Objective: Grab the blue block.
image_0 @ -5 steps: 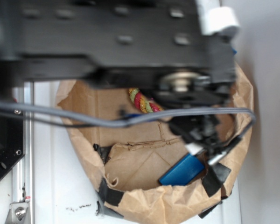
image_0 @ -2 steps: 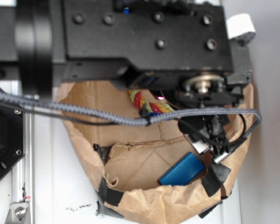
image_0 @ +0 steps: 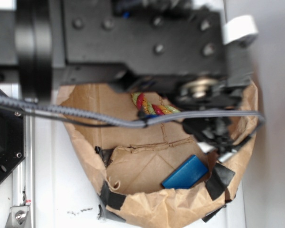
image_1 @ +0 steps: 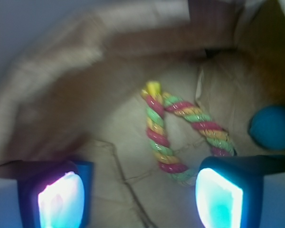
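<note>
- Approach step: gripper point(image_1: 140, 199) jaws wide, empty, over the rope ring point(image_1: 180, 137).
- Blue block point(image_0: 185, 173) lies apart from the ring, against the bag point(image_0: 147, 209) front wall.
- Next, likely: shift over block, descend, close.

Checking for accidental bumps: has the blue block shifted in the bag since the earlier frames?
No. The blue block lies at the same spot against the paper bag's front rim, beside the black tape patch.

Looks like a robot lab bench, not a home. White tabletop point(image_0: 61, 190) with a bolted aluminium rail point(image_0: 23, 156) and black bracket point(image_0: 4, 147) along the left edge. Loose grey cable point(image_0: 85, 114) slung under the arm point(image_0: 133, 42). Work area is a makeshift brown paper bin point(image_0: 147, 209) patched with black tape point(image_0: 113, 198).
</note>
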Controlling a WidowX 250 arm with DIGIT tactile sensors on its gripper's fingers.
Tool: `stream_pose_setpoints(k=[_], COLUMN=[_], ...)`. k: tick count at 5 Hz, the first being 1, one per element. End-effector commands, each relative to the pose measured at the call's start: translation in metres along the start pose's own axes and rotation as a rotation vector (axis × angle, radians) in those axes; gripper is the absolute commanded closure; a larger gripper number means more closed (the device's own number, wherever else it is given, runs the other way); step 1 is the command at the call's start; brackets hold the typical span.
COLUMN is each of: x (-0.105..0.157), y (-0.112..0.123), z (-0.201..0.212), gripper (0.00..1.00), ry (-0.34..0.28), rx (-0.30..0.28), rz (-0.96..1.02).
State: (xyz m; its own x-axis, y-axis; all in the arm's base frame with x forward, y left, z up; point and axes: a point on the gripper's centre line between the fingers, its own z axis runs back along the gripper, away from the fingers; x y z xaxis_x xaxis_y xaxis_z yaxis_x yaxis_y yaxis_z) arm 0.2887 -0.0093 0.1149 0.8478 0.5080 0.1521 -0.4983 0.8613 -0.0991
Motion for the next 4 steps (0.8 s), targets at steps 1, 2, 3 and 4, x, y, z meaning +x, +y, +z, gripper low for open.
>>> stream_pose_setpoints(k=[1, 2, 3, 4], x=[-0.018, -0.023, -0.025, -0.02], y=[-0.007, -0.01, -0.016, -0.026], z=[-0.016, -0.031, -0.044, -0.05], gripper=[0.0, 0.0, 0.0, 0.0], ry=[-0.081, -0.076, -0.08, -0.056], rx=[0.037, 0.063, 0.103, 0.12], rz=[-0.073, -0.089, -0.087, -0.081])
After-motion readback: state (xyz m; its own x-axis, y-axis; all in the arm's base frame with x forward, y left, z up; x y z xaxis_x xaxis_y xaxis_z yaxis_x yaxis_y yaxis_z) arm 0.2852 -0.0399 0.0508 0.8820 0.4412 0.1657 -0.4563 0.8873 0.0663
